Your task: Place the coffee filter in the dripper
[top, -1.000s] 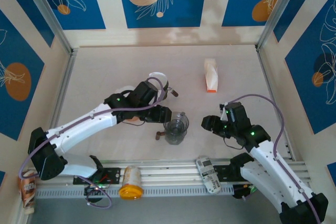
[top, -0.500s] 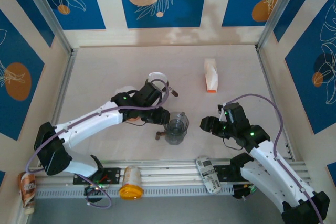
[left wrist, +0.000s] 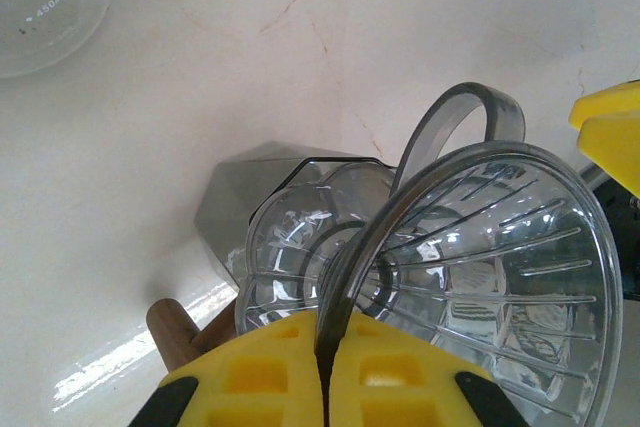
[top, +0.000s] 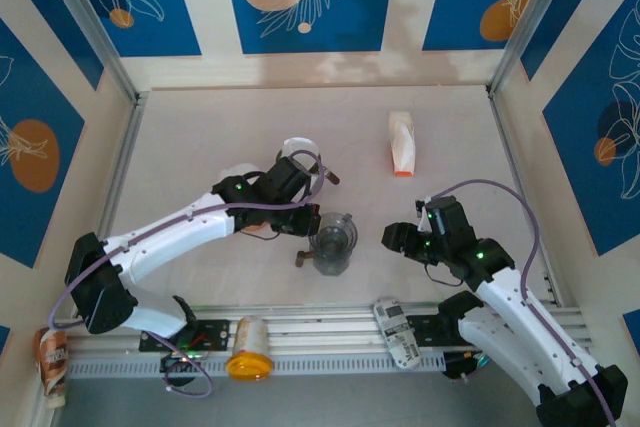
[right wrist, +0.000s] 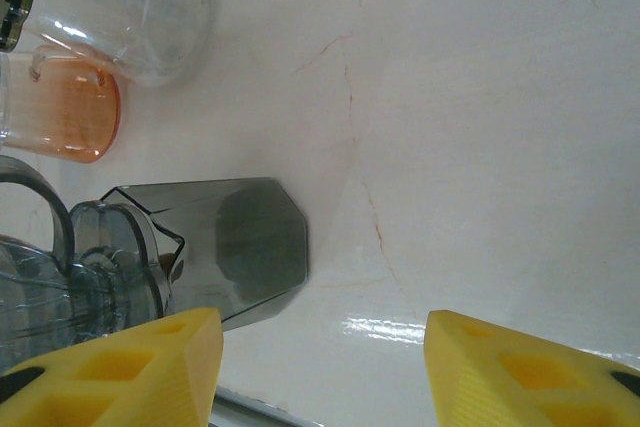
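The dripper, clear and ribbed, stands near the front middle of the table on a smoky grey base. The left gripper comes at it from the left. Its yellow jaws are pressed onto the dripper's rim, pinching the thin plastic edge between them. The loop handle sticks out on the side away from that grip. Looking into the bowl from the left wrist, I see bare ribs. A brown wooden peg pokes out low beside the base, at the dripper's near-left.

The right gripper hangs just right of the dripper and apart from it, with its jaws spread over bare table.

The filter, as far as I can make out, is the white folded piece with an orange end. It lies flat on the table beyond the dripper and off to its right, well apart from it and from both grippers.

An orange cup and a clear glass sit side by side past the dripper on its left.
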Action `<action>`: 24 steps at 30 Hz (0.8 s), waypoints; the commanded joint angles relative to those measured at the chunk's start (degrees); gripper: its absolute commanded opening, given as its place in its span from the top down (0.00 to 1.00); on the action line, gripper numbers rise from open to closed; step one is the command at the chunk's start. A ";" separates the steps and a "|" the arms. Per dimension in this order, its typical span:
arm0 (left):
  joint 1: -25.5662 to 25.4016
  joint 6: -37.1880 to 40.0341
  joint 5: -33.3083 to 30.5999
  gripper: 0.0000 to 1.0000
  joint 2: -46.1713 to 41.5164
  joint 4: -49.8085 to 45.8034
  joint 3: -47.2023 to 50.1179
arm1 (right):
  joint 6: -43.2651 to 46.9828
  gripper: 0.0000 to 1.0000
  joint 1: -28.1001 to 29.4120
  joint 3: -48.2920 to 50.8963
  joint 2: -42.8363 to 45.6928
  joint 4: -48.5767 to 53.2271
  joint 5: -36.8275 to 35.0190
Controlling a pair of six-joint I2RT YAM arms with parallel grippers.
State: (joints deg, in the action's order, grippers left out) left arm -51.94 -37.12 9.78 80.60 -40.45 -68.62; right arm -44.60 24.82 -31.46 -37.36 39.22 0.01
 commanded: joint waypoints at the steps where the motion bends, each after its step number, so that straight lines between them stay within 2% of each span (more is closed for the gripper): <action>1: -0.91 -0.01 -0.91 1.00 -0.69 -1.39 -2.34 | 0.21 0.44 0.42 0.94 0.10 0.59 -0.28; 11: -1.06 -2.09 1.13 0.96 -0.40 2.28 1.17 | 0.39 0.44 0.46 1.08 0.10 0.59 -0.45; 14: -1.10 -2.03 0.21 0.82 -1.03 2.39 1.95 | 0.39 0.43 0.42 1.05 0.27 0.84 -0.31; 20: -1.12 -1.90 -1.58 0.61 -2.70 1.91 2.39 | 0.39 0.43 0.41 1.09 0.45 0.57 0.07; 24: -0.97 -1.75 -3.26 0.42 -4.83 1.78 1.84 | 0.30 0.43 0.47 1.28 0.36 0.25 0.40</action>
State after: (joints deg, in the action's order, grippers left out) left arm -52.40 -38.87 8.45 78.43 -38.54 -66.57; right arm -44.60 24.93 -31.05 -37.34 39.29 0.01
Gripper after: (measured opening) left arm 0.552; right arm 0.569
